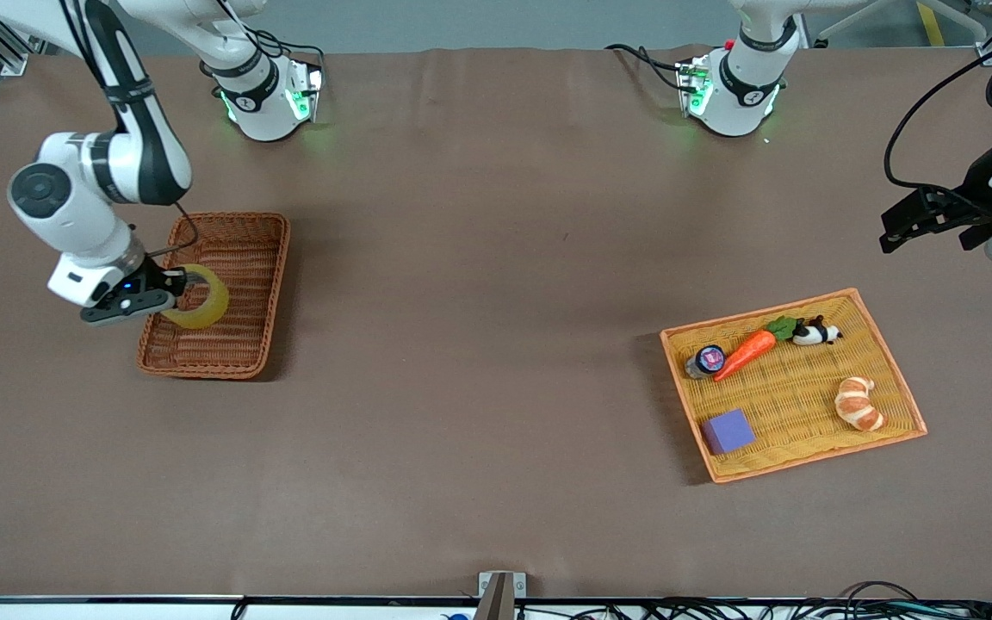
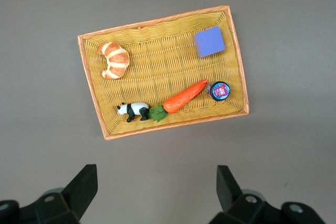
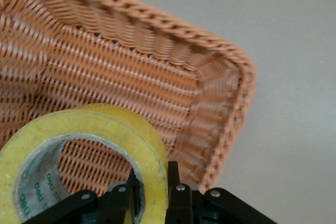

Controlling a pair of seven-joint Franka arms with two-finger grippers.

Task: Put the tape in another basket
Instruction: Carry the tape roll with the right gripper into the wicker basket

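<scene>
The yellowish tape roll hangs in my right gripper over the reddish-brown wicker basket at the right arm's end of the table. In the right wrist view the fingers clamp the tape's wall, one inside the grey-cored hole and one outside, above the basket's woven floor. My left gripper is open and empty, held high over bare table by the left arm's end; its fingers show spread wide apart.
A flat yellow woven tray with orange rim lies toward the left arm's end. It holds a carrot, a toy panda, a croissant, a purple block and a small round tin.
</scene>
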